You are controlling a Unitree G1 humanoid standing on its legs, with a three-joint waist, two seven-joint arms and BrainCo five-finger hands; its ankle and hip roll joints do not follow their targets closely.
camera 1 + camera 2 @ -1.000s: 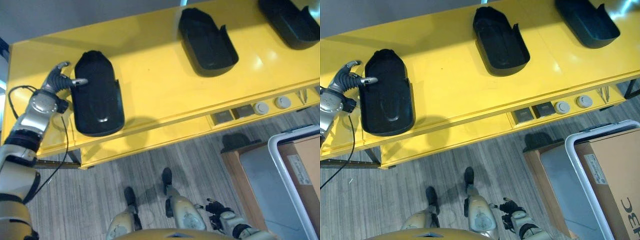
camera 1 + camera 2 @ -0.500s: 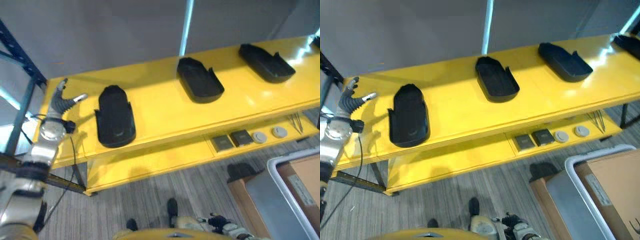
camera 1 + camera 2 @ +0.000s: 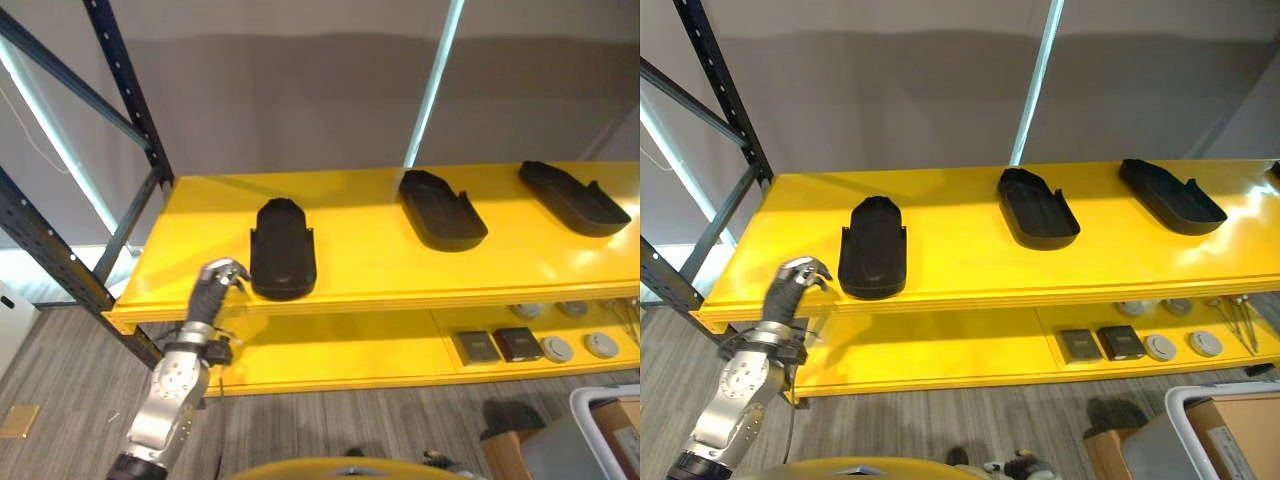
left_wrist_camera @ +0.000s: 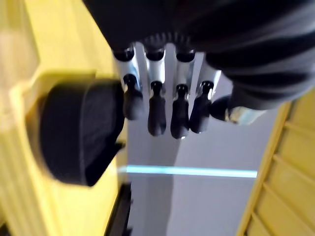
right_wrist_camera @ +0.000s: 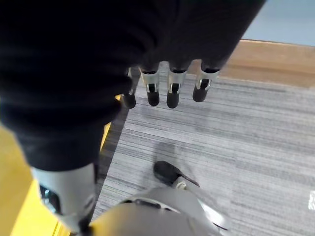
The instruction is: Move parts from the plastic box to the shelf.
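Observation:
Three black moulded parts lie on the yellow shelf (image 3: 360, 262): one on the left (image 3: 283, 255), one in the middle (image 3: 442, 212) and one on the right (image 3: 573, 198). My left hand (image 3: 214, 282) hangs just in front of the shelf's front edge, left of the left part and apart from it, fingers relaxed and empty. In the left wrist view the fingers (image 4: 156, 105) droop beside that part (image 4: 81, 132). My right hand (image 5: 170, 91) hangs low over the grey floor with loose fingers and nothing in it. The white-rimmed plastic box (image 3: 1200, 398) stands at the lower right.
Dark blue rack posts (image 3: 130, 100) rise at the shelf's left end, and a pale upright (image 3: 430, 95) stands behind it. The lower yellow shelf (image 3: 330, 350) carries small dark and round items (image 3: 520, 345). A cardboard carton (image 3: 1240, 440) sits in the box.
The camera has tilted up, shifting the whole picture. My left hand has left the side of the left part and moved to the shelf's front edge.

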